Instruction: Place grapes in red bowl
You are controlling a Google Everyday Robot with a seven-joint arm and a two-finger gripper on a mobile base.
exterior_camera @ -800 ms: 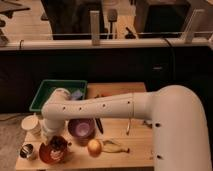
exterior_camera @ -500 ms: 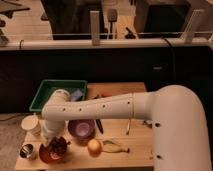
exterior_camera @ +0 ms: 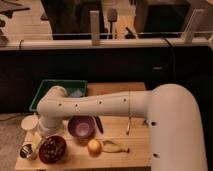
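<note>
The red bowl (exterior_camera: 52, 149) stands at the front left of the wooden table. A dark, bumpy cluster, the grapes (exterior_camera: 51, 146), lies inside it. My white arm reaches in from the right, and its end bends down to the gripper (exterior_camera: 44, 134). The gripper hangs just above the bowl's rear left rim and is mostly hidden by the wrist.
A lilac purple bowl (exterior_camera: 81, 126) sits right of the red bowl, with a dark utensil (exterior_camera: 98, 124) beside it. A yellowish-orange fruit (exterior_camera: 94, 146) and a banana peel (exterior_camera: 114, 146) lie at the front. A white cup (exterior_camera: 29, 122), a metal cup (exterior_camera: 26, 150) and a green tray (exterior_camera: 56, 88) stand at the left.
</note>
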